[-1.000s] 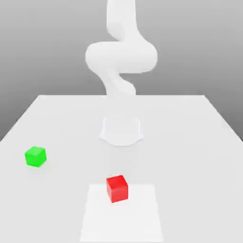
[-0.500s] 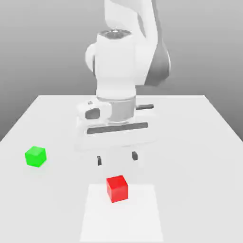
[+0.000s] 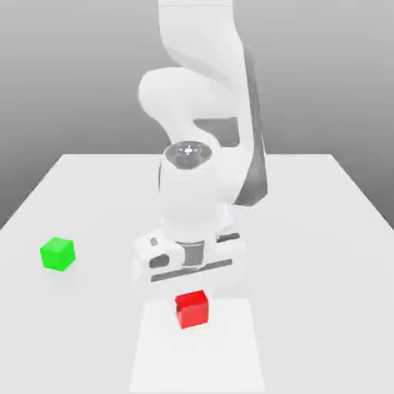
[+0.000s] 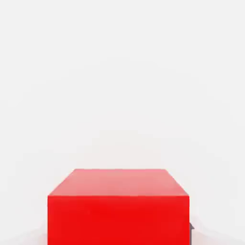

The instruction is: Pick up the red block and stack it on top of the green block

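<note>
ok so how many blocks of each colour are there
red block: 1
green block: 1
total: 2

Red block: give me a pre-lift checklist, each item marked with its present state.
1. Fingers shut on the red block: ok.
2. Grip firm enough to lift: cannot tell.
3. Green block flat on the table: ok.
4. Green block's top free for stacking: ok.
5. Red block over the green one: not ok, it is well off to the exterior view's right.
</note>
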Robot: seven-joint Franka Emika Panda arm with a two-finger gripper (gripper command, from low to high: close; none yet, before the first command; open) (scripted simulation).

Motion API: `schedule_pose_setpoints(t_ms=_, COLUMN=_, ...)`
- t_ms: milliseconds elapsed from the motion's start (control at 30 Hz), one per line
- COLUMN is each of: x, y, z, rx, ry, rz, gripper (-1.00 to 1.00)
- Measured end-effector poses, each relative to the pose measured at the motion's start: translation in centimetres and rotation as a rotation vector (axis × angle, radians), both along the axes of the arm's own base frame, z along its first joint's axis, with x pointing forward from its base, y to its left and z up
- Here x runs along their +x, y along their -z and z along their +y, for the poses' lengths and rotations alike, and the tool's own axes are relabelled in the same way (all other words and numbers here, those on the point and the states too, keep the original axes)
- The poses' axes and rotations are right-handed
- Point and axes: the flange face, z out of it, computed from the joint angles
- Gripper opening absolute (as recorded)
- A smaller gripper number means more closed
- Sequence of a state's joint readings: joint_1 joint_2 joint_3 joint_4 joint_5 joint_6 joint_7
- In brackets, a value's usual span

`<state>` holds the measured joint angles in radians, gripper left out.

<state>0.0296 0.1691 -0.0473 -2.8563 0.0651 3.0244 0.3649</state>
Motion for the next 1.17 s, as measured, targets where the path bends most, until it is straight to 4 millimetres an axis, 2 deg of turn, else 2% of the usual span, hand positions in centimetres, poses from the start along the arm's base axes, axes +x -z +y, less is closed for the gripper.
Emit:
schedule_pose_setpoints(t_ms=200, x=0.0, y=-4.9, z=-0.1, rx=0.0, ry=0.002, rz=0.0, gripper=-1.0)
schedule_pose_setpoints(t_ms=333, x=-0.9, y=-6.6, z=-6.6, rx=-0.006, ry=0.211, rz=-0.003, gripper=-1.0)
schedule_pose_setpoints(t_ms=467, x=-3.8, y=-7.8, z=-14.8, rx=-0.01, ry=0.489, rz=-0.005, gripper=-1.0)
schedule_pose_setpoints(t_ms=600, x=-8.8, y=-8.7, z=-22.2, rx=-0.009, ry=0.773, rz=-0.005, gripper=-1.0)
schedule_pose_setpoints(t_ms=733, x=-15.7, y=-9.4, z=-28.0, rx=-0.003, ry=1.059, rz=-0.002, gripper=-1.0)
schedule_pose_setpoints(t_ms=800, x=-17.3, y=-8.9, z=-29.1, rx=0.003, ry=1.124, rz=-0.003, gripper=-1.0)
schedule_pose_setpoints(t_ms=1067, x=-17.8, y=-3.7, z=-29.5, rx=0.006, ry=1.144, rz=-0.004, gripper=-1.0)
schedule_pose_setpoints(t_ms=1100, x=-17.8, y=-3.1, z=-29.4, rx=0.003, ry=1.143, rz=-0.002, gripper=1.0)
schedule_pose_setpoints(t_ms=1167, x=-17.8, y=-3.1, z=-29.4, rx=0.003, ry=1.143, rz=-0.002, gripper=1.0)
